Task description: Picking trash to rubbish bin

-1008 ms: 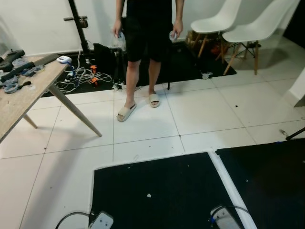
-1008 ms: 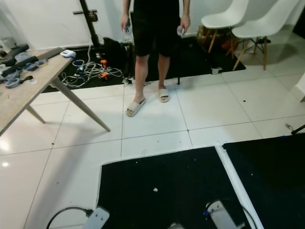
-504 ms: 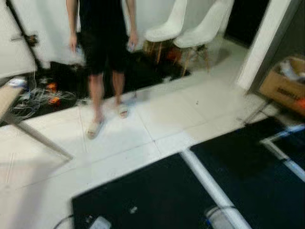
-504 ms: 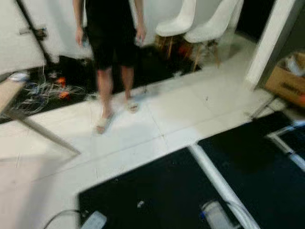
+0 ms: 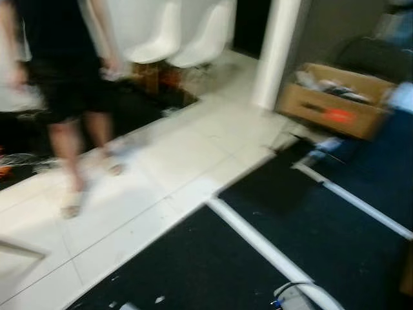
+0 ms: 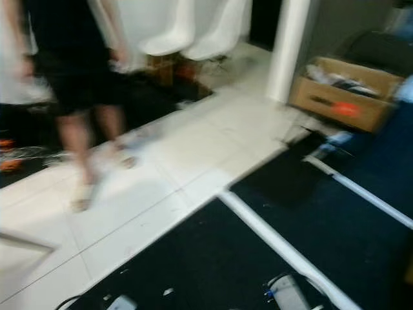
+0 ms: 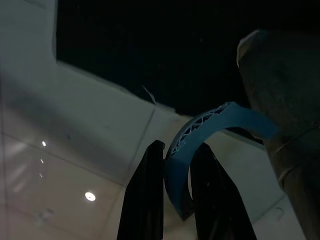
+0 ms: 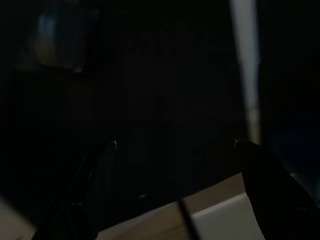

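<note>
Ahead, blurred: white tile floor [image 5: 187, 148], black mats [image 5: 335, 239] split by white strips. Cardboard box [image 5: 332, 106] with odds inside sits far right by white pillar [image 5: 274, 51]. Person [image 5: 64, 97] in dark shorts and sandals stands left, white chairs [image 5: 174, 39] behind. My left gripper [image 7: 172, 165] hangs over floor, fingers [image 7: 145, 200] narrow, pinching blue curved strip [image 7: 200, 135]. My right gripper [image 8: 175, 165] hangs in shade over mat, fingers spread wide, holding nothing.
</note>
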Motion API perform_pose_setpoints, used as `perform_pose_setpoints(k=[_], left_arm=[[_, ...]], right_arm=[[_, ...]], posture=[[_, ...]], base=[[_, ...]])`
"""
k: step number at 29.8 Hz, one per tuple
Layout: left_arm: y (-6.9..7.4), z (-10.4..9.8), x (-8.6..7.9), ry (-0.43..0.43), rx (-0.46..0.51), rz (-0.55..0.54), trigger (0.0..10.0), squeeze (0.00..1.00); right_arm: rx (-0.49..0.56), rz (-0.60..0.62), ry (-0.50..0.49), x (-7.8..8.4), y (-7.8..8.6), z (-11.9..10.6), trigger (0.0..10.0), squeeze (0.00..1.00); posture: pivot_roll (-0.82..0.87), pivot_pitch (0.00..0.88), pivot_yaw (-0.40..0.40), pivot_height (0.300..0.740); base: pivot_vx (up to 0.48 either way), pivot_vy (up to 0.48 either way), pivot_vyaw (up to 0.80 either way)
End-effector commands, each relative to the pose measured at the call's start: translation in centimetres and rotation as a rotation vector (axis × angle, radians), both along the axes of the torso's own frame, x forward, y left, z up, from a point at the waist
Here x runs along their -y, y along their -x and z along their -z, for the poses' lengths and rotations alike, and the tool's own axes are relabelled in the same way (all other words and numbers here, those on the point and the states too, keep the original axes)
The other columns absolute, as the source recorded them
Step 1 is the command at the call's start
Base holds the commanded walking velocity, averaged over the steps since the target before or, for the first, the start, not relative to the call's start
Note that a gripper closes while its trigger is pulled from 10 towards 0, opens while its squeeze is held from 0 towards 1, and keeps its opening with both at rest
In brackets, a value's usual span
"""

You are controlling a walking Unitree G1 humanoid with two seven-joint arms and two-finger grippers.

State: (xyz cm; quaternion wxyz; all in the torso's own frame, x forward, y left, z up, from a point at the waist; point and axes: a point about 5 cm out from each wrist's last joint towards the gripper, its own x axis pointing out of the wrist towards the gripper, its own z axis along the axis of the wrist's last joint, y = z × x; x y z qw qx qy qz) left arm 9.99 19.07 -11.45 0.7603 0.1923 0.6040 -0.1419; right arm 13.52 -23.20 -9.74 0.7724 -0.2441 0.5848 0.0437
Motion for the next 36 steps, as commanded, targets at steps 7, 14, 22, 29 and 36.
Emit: perform_pose_setpoints(k=[7,14,22,29,36], left_arm=[[0.5,0.2,0.6,0.027,-0.048,0.007,10.0,0.00],[0.2,0.1,0.7,0.036,-0.040,-0.002,10.0,0.00],[0.2,0.1,0.8,0.040,-0.039,-0.009,10.0,0.00],[0.3,0.2,0.8,0.041,-0.037,-0.012,10.0,0.00],[0.0,0.1,1.1,0.053,-0.023,-0.018,10.0,0.00]], right_arm=[[0.004,0.017,0.001,0.3,-0.1,-0.1,10.0,0.00],[0.003,0.016,0.000,0.4,-0.1,-0.1,10.0,0.00],[0.001,0.010,0.003,0.5,0.0,-0.1,10.0,0.00],[0.001,0.008,0.005,0.7,-0.1,-0.2,10.0,0.00],[0.003,0.003,0.007,0.7,-0.2,-0.2,10.0,0.00]], posture=[[-0.11,0.040,0.092,0.740],[-0.11,0.041,0.088,0.740],[-0.10,0.043,0.083,0.740],[-0.10,0.043,0.078,0.740],[-0.11,0.041,0.074,0.740]], base=[[0.000,0.000,-0.77],[0.000,0.000,-0.77],[0.000,0.000,-0.77],[0.000,0.000,-0.77],[0.000,0.000,-0.77]])
